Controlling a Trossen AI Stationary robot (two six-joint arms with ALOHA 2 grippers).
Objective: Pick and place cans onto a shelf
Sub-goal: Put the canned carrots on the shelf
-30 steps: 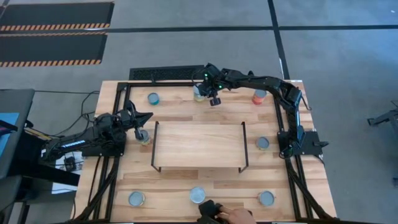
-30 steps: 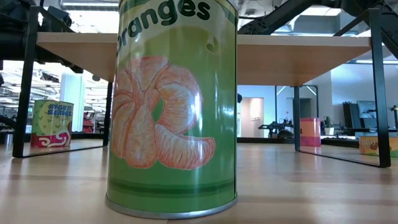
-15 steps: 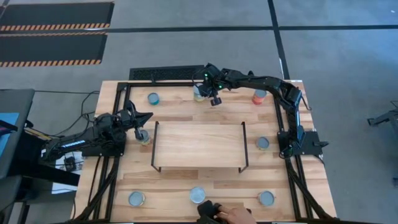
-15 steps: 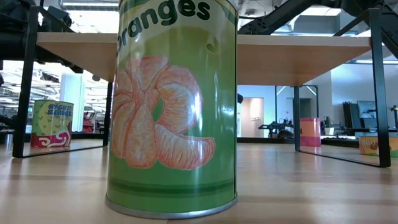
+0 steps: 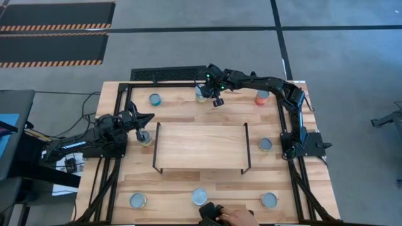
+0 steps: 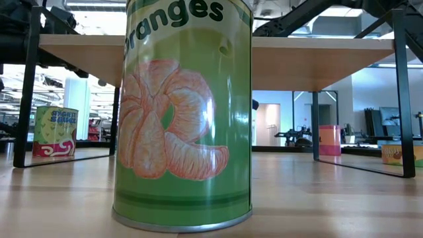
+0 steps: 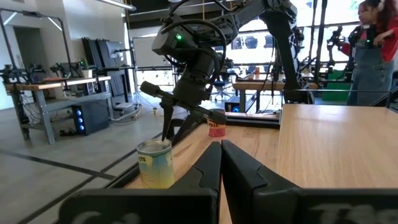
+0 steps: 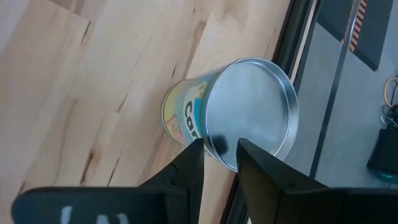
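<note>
- Nothing is done yet: the shelf point(image 5: 201, 145) at frame centre is bare, and all eight cans stand around it on the tabletop point(image 5: 182, 188).
- My right pincer point(image 5: 215, 99), parted, hovers over the yellow can point(image 8: 239, 112) at upper centre, not gripping.
- My left pincer point(image 5: 146, 118) waits closed, centre left.
- The nearest green can point(image 6: 185, 112) reads "Oranges".

Light: bright, even daylight; far windows glare white behind the shelf point(image 6: 317, 63).
Shadows: soft, short.
Focus: near orange can point(image 6: 183, 112) sharp; background softer.

Table point(image 5: 188, 107) with shelf point(image 5: 201, 144), cans point(image 5: 200, 196)
</note>
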